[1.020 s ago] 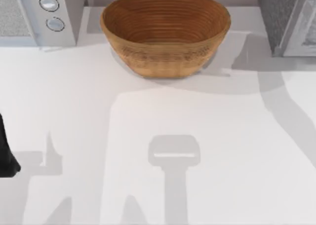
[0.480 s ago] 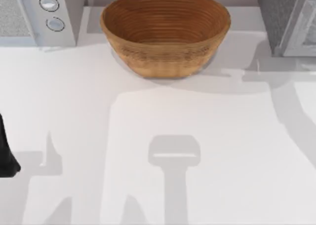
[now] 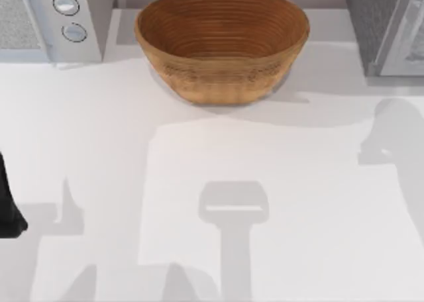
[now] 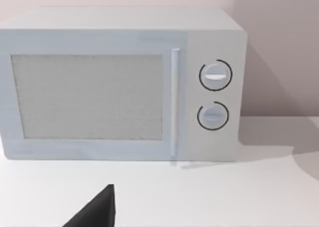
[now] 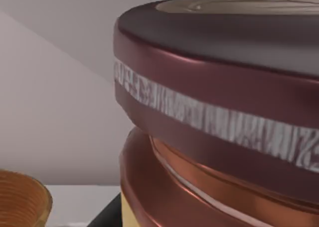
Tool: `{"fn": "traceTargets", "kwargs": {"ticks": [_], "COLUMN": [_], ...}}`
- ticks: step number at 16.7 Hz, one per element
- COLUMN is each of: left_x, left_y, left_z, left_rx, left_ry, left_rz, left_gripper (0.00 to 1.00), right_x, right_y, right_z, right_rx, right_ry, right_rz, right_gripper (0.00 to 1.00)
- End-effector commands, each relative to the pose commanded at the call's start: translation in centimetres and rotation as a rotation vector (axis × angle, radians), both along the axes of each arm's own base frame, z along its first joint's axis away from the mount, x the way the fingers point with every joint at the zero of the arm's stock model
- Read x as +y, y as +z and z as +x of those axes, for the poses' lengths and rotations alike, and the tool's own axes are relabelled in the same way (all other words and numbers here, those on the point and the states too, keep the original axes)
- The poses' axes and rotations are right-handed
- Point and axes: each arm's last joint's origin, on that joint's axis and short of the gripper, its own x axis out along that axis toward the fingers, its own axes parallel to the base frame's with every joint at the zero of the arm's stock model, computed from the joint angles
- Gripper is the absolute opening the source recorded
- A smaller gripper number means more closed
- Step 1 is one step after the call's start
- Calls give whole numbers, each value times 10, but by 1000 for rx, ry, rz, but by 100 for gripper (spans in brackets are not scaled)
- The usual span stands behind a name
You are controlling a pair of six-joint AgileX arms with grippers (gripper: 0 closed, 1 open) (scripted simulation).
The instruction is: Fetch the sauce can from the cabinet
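The sauce can sits very close in the right wrist view, tilted, with reddish-brown sides and a dark maroon and tan top. My right gripper is shut on it, and a dark bit of finger shows under the can. Pale wall and a strip of table lie behind it. The cabinet stands at the top view's back right, dark-grey and speckled, with its pale door panel beside it. My left arm stays parked at the table's left edge.
A large woven brown basket stands at the back middle, and its rim also shows past the can. A white microwave with two round knobs is at the back left, facing my left wrist. Arm shadows cross the white table.
The arm's shadow on the table's right side has slid away from the cabinet toward the front. The left arm and the basket have not moved.
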Motion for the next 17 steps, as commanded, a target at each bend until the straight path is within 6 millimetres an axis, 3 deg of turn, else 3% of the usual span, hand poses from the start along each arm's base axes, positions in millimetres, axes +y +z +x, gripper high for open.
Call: {"fn": "traceTargets", "kwargs": {"ticks": [5,8,12,17], "left_x": [0,0,0,0], "left_y": [0,0,0,0], "left_z": [0,0,0,0], "left_rx": [0,0,0,0], "left_ry": [0,0,0,0], "left_rz": [0,0,0,0], "left_gripper": [100,100,100,100], "right_x": [-15,-20,-23,-23], "right_y": [-126,-178,-211,-213], "right_z": [-14,-18,-19,-19], "right_rx": [21,-11,-66,-63], "right_ry": [4,8,12,14], "right_rz": [6,12,14,16], "right_gripper": [0,0,0,0]}}
